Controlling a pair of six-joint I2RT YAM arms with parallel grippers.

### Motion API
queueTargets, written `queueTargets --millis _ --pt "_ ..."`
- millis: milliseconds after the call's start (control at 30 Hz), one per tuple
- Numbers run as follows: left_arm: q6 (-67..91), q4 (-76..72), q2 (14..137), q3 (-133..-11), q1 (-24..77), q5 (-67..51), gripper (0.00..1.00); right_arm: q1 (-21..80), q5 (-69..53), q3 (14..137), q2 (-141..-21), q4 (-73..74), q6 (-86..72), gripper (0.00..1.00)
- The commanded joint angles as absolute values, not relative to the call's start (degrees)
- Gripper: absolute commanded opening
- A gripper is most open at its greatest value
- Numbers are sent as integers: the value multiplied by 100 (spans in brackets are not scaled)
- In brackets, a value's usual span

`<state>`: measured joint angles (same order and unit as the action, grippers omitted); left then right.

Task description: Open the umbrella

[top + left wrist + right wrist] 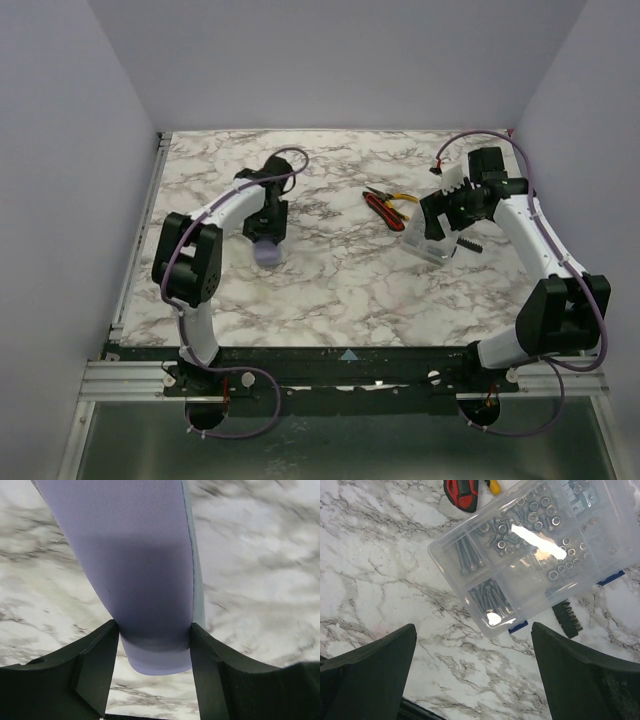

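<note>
Marble tabletop (330, 290), and your left gripper (154, 628) is pinching the lavender item (135, 555) by its end — your right gripper (472, 627) hangs spread wide over the clear parts box (535, 545) — can't tell whether the lavender item is the umbrella.

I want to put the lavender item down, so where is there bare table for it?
The table is bare along the near edge between the arm bases, across the far strip behind the pliers, and in the middle between lavender item and pliers. Crowded at right: pliers, clear parts box and black bit holder clustered.
</note>
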<state>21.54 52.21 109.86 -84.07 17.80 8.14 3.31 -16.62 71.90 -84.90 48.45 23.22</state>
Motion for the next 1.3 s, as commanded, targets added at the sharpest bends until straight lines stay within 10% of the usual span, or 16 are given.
queueTargets --millis 0,267,500,833,1267 --pt "2141 5030 10986 -7812 2902 151 49 303 -1961 7102 -8281 5113 2323 100" --pt "2242 4542 11017 -7623 4057 -593 56 308 -2223 6856 -8123 5187 2129 100" --pt "1802 4038 9650 -7064 3989 -1223 98 307 -2912 6503 -7948 5087 1946 100" --pt "1386 2698 8087 -5286 2631 -2625 98 305 -3409 6138 -7956 4602 1262 99" --pt "2649 -400 8820 -4248 3703 -4126 89 308 -3188 6259 -7964 4834 1172 94"
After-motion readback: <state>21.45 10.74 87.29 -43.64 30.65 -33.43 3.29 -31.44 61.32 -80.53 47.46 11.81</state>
